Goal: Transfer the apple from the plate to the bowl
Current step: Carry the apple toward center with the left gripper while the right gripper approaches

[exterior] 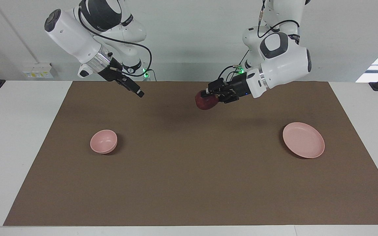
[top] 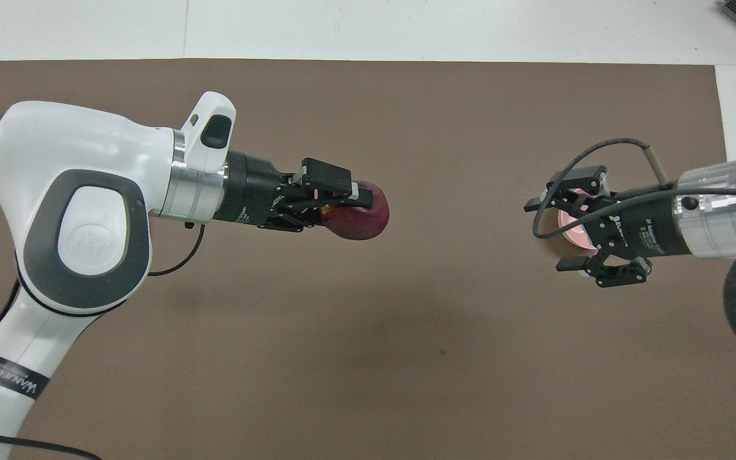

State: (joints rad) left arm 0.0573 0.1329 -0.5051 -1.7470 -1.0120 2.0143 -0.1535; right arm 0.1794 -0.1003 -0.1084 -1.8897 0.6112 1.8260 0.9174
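Facing view: the left gripper (exterior: pixel 209 95) grips the apple (exterior: pixel 205 101) above the mat's (exterior: pixel 189 183) middle, the plate (exterior: pixel 303 140) empty below. The bowl (exterior: pixel 103 141) awaits under the open, waiting right gripper (top: pixel 582 236).

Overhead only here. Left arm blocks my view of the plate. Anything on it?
Observer: Nothing. The plate sits empty toward the left arm's end of the mat.
Operator: Is the apple touching the mat?
Observer: No. The apple hangs in the left gripper, well above the middle of the mat.
Operator: Right gripper covers the bowl for me. Contact?
Observer: None. The right gripper is up in the air, well above the bowl.
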